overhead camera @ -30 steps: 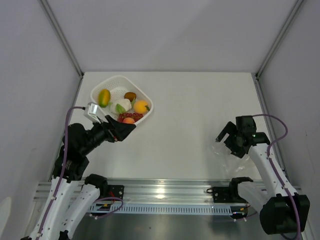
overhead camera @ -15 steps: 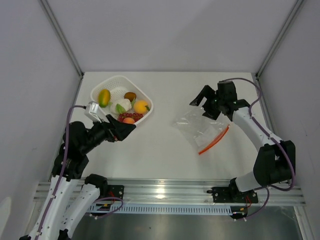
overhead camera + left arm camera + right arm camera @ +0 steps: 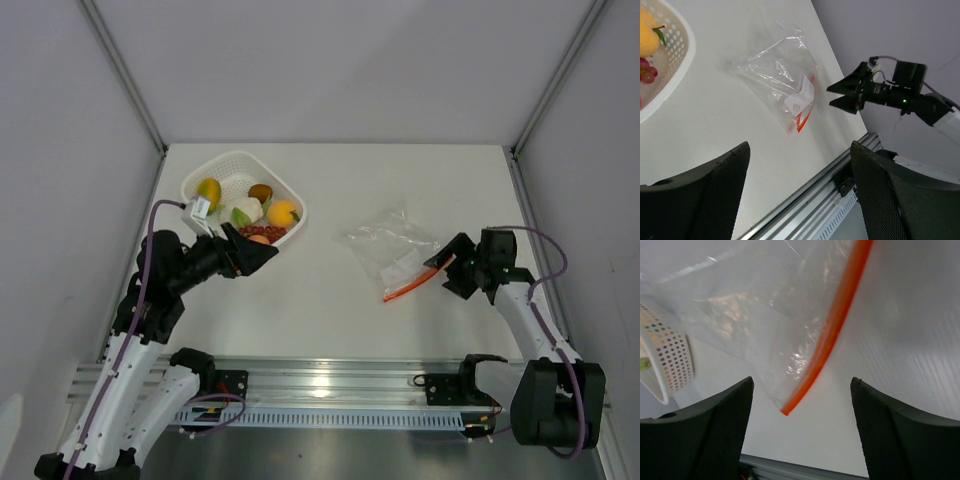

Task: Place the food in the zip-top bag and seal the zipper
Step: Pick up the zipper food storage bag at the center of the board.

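The food lies in a white mesh basket (image 3: pixel 232 165) at the far left: a mango (image 3: pixel 208 191), a brown piece (image 3: pixel 260 192), an orange (image 3: pixel 282 213), a white-and-green piece (image 3: pixel 244 212), grapes (image 3: pixel 250 231) and a peach piece (image 3: pixel 258 240). The clear zip-top bag (image 3: pixel 392 245) lies flat and empty right of centre, its red-orange zipper (image 3: pixel 408 284) along the near edge. My left gripper (image 3: pixel 255 254) is open and empty at the basket's near rim. My right gripper (image 3: pixel 444 275) is open and empty just right of the zipper's end; the zipper (image 3: pixel 836 315) runs between its fingers.
The left wrist view shows the basket's rim (image 3: pixel 675 65), the bag (image 3: pixel 780 70) and the right gripper (image 3: pixel 852 92) beyond it. Grey walls close the back and sides. A metal rail (image 3: pixel 320 385) runs along the near edge.
My right arm swung to the far side, laid the bag out flat and let it go, then drew back to the near right of the zipper. My left arm shifted slightly.
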`<action>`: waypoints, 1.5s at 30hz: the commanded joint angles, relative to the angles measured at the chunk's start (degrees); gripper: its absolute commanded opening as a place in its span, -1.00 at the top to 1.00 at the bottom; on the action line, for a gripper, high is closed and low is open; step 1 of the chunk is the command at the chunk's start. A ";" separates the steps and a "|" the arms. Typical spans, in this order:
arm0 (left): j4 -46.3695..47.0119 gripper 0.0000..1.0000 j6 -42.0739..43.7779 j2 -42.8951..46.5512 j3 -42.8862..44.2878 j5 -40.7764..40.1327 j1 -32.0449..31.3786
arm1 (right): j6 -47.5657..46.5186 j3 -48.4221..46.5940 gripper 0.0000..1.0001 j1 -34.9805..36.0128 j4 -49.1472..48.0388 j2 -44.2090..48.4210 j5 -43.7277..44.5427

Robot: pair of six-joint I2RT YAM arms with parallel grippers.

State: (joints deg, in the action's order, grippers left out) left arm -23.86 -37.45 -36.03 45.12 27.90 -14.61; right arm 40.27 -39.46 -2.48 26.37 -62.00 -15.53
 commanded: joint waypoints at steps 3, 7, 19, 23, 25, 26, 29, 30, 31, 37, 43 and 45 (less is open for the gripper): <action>4.25 -0.63 0.98 -0.88 0.23 3.92 -1.64 | 2.18 8.69 -0.54 -0.16 -7.90 3.37 -3.89; 2.60 -0.57 2.99 -4.21 2.68 3.04 -6.03 | 3.85 13.96 -0.49 -0.16 -14.40 3.81 -5.56; 5.66 -0.55 3.35 -8.00 3.04 -1.27 -14.39 | 4.55 21.97 -0.26 -0.33 -40.68 -2.15 -9.52; 6.45 -0.54 3.70 -9.49 3.39 -2.58 -16.93 | 5.34 22.41 -0.16 -0.42 -47.10 -6.81 -10.57; 6.37 -0.52 4.23 -10.90 3.83 -3.90 -18.25 | 5.87 22.59 -0.04 -0.42 -51.04 -9.80 -11.45; 6.37 -0.52 4.32 -11.42 3.74 -4.43 -19.74 | 5.96 22.50 -0.01 -0.42 -51.94 -10.77 -11.45; 6.80 -0.51 4.93 -12.83 3.66 -7.49 -22.90 | 6.66 22.85 0.20 -0.42 -56.51 -14.02 -12.77; 7.42 -0.51 5.45 -13.10 3.74 -8.21 -23.53 | 7.01 22.94 0.28 -0.42 -57.47 -14.38 -12.95; 7.51 -0.51 5.72 -13.53 3.74 -9.00 -24.06 | 7.10 22.85 0.35 -0.42 -58.18 -14.99 -13.12; 8.74 -0.50 7.39 -15.38 4.27 -12.78 -27.66 | 6.31 22.24 1.00 -0.51 -61.87 -16.75 -13.91; 7.86 -0.51 11.08 -18.98 6.99 -19.19 -33.28 | 6.49 21.89 1.00 -0.51 -61.62 -16.23 -15.06; 7.77 -0.54 12.57 -21.43 8.49 -21.74 -36.35 | 6.75 21.62 1.00 -0.51 -59.34 -13.96 -15.23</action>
State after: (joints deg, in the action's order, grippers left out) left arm -17.65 -28.86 -55.33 50.09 11.22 -47.90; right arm 47.00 -16.75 -2.76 -31.92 -78.83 -29.65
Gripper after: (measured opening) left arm 0.764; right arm 0.003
